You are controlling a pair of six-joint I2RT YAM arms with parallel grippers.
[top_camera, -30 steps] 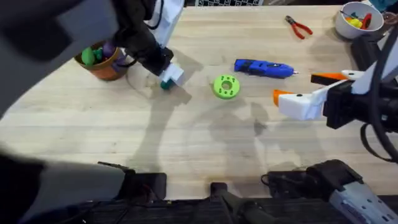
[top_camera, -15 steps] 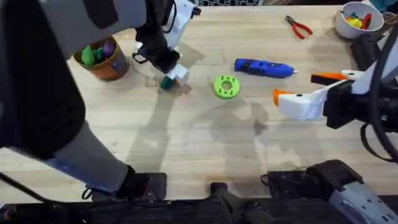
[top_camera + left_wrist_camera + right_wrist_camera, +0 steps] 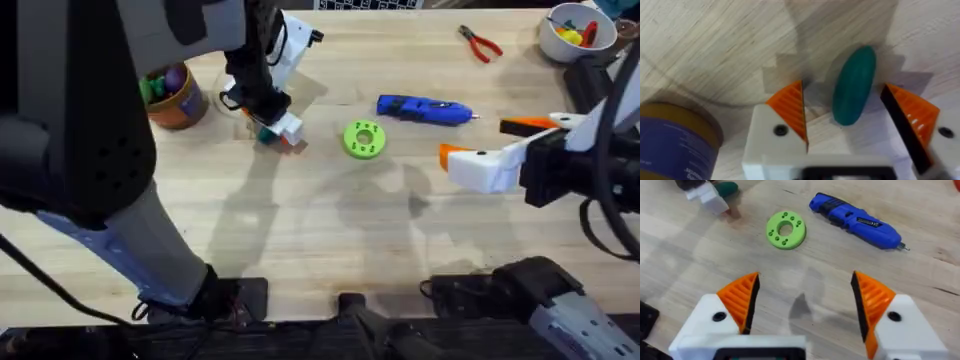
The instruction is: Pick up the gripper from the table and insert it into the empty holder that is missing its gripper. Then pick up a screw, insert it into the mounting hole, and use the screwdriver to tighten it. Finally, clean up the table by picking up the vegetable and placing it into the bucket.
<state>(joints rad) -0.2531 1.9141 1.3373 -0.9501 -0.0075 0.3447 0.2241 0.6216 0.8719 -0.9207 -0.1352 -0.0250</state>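
Left gripper (image 3: 845, 117) spread wide, straddling the vegetable (image 3: 854, 85) on the table (image 3: 330, 240) upper left of centre, bucket (image 3: 172, 98) nearby, right gripper (image 3: 805, 302) spread, empty, screwdriver (image 3: 424, 109) upper right.

Two chunky arms, mostly matte black housings with pale grey-white link sections and loose black cables trailing off the sides. White blocky plastic left gripper (image 3: 845, 120) with bright orange ribbed wedge pads (image 3: 792, 107), one small dark screw set in each white mount. Same build on the white-and-orange right gripper (image 3: 805, 305): ribbed orange tips, dark screw heads, black wrist body behind.
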